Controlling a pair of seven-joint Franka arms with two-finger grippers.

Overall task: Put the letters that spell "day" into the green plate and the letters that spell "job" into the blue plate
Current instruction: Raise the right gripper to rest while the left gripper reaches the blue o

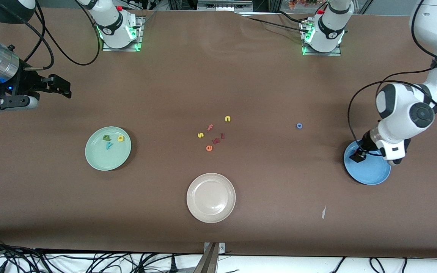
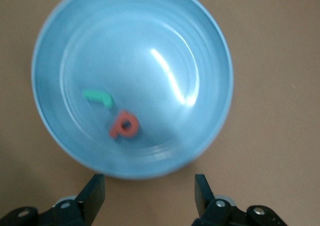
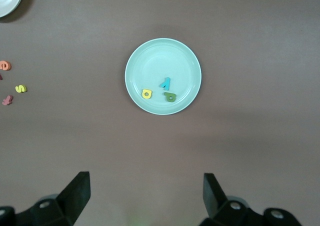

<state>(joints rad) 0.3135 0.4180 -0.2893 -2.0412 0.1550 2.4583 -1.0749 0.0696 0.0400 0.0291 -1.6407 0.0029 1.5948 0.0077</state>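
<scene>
One light, soft foam letter, the blue o (image 1: pixel 299 126), is lying alone at the frame's centre-right, wanting an outer-edge pinch, while both left jaws (image 2: pixel 150 193) and right jaws (image 3: pixel 146 193) are hanging released.

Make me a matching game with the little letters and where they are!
Things:
1. yellow a
2. red p
3. blue o
4. beige plate

Places:
A. bare table, toward the left arm's end
B. in the green plate
C. holds nothing
D. in the blue plate

Pairs: 1-B, 2-D, 3-A, 4-C
</scene>
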